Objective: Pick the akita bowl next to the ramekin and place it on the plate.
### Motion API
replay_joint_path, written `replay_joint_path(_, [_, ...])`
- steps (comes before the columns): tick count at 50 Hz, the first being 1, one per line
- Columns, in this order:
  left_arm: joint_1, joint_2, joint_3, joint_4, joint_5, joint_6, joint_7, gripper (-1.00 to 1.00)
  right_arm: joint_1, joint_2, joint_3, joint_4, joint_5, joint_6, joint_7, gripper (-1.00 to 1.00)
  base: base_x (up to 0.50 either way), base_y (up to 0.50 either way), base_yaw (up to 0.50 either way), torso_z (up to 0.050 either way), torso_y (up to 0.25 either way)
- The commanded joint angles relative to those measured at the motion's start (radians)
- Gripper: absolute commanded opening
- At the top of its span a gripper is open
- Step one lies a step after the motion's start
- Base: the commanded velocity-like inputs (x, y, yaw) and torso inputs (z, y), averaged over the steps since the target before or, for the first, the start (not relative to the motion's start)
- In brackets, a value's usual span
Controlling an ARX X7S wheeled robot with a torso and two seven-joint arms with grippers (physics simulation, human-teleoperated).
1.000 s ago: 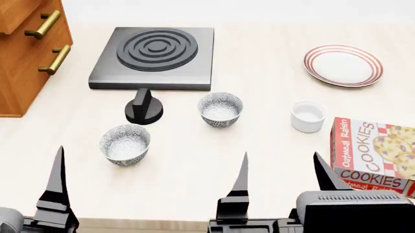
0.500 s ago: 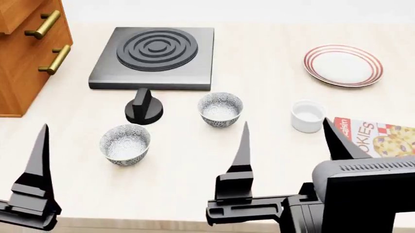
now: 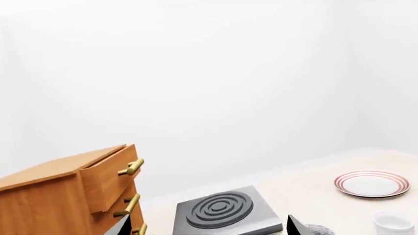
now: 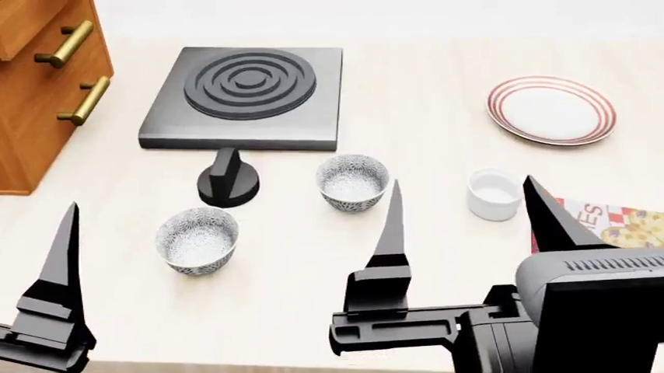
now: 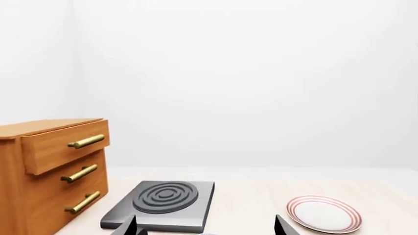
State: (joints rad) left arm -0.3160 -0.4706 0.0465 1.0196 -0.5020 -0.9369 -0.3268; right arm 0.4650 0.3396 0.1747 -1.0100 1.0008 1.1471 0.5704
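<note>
Presently, the right hand (image 4: 462, 221) stood at the near right of the tabletop (image 4: 436, 93), its two dark pointed fingers spread wide apart and holding nothing. One finger (image 4: 389, 225) rose just near of the akita bowl (image 4: 353, 181); the other rose just near and right of the ramekin (image 4: 493, 194), overlapping the cookie box (image 4: 612, 225) in the head view. Contact with either vessel was not observed.

The left hand (image 3: 205, 227) was at the near left. Only one of its fingers (image 4: 61, 268) showed in the head view; in the left wrist view two finger tips sat well apart at the frame's edge, so the hand was recorded as wide and empty.

The akita bowl stood upright near the tabletop's middle, with the ramekin to its right, the two close but apart. The twin bowl (image 4: 197, 239) stood upright to the near left, well apart from the first. A black knob (image 4: 228, 181) on a round base sat to the left of the akita bowl, just near of the dark burner slab (image 4: 245, 97) with raised concentric rings. The plate (image 4: 551, 109) lay at the far right, bare, well apart from the ramekin. A wooden drawer unit (image 4: 47, 85) with brass handles occupied the far left.
</note>
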Motion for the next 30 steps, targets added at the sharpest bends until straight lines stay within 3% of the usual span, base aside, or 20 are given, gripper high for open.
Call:
replay_joint_path(1, [0.003, -0.010, -0.014, -0.001, -0.033, 0.006, -0.018, 1.00, -0.006, -0.004, 0.012, -0.004, -0.005, -0.018, 0.003, 1.00, 0.11, 0.00, 0.00, 0.000, 0.000])
replay_joint_path(30, [0.001, -0.042, 0.008, -0.015, -0.060, 0.035, -0.059, 1.00, -0.034, 0.027, -0.013, 0.016, -0.002, -0.086, 0.018, 1.00, 0.16, 0.00, 0.00, 0.000, 0.000])
